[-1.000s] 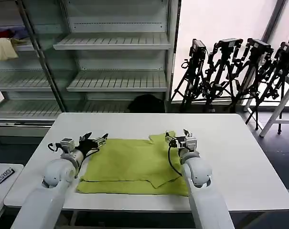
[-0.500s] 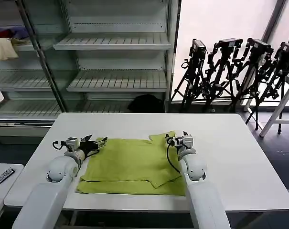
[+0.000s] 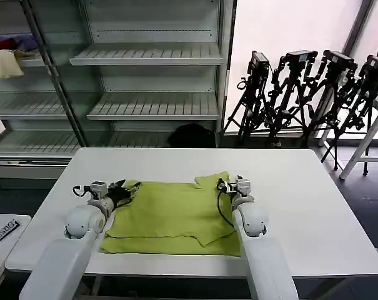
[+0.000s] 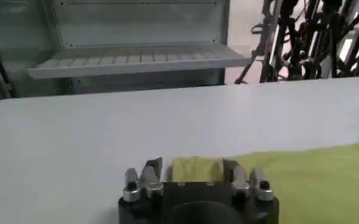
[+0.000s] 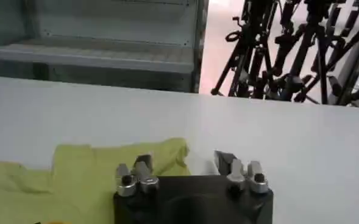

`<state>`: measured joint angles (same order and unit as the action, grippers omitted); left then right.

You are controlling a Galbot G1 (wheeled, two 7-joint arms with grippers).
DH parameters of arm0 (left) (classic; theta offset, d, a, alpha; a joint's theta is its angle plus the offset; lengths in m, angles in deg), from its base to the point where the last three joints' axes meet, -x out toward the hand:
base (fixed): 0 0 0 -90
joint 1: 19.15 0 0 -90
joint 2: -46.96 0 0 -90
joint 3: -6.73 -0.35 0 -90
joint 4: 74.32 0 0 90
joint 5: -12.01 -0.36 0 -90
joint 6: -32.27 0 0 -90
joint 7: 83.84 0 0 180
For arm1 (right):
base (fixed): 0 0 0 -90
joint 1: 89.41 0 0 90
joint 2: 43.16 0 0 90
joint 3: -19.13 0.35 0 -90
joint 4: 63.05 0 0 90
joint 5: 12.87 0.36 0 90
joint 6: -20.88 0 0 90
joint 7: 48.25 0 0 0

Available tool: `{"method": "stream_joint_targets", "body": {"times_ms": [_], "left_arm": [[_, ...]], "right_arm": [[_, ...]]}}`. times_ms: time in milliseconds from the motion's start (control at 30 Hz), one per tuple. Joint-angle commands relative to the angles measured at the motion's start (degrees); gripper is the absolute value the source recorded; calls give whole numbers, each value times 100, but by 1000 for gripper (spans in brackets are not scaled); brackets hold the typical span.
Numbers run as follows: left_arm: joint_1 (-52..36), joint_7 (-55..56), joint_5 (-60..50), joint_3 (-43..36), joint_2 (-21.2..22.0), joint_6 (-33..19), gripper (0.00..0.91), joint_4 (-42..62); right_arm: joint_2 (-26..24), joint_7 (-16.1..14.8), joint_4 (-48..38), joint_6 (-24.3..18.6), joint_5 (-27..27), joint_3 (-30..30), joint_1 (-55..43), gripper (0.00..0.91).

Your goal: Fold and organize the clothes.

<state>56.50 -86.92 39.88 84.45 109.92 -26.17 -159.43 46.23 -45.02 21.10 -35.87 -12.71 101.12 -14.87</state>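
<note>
Now I see the T-shirt (image 3: pixel 173 215) lying flat on the table (image 3: pixel 313 206), left gripper (image 3: pixel 123 187) and right gripper (image 3: pixel 229 183) both spread at its far corners; soft, light cloth, so I'd pinch those corners.

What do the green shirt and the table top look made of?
Shirt: soft matte knit cloth, probably cotton; it lies limp with soft creases and layered hems. Exact fibre can't be told. Table: smooth white hard top with a slight sheen, likely laminate or painted board; no grain visible. The left gripper and right gripper sit open at the shirt's far corners.
</note>
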Motion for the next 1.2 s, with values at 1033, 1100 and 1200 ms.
{"method": "stream_joint_targets", "body": {"times_ms": [1033,1100,1200], "left_arm": [[317,-13,427,356,-173,-304,0,-543],[425,-26,522,458,-234,-326,0,-702],[785,-87,652,683,-281,-353,0,-1062]], "right_arm": [[-259,139,1213,7,766,-251,380,0],[-276,119,1338,7,755,-243,505,0],[-308,97,1625,9,740,-216,812,0]]}}
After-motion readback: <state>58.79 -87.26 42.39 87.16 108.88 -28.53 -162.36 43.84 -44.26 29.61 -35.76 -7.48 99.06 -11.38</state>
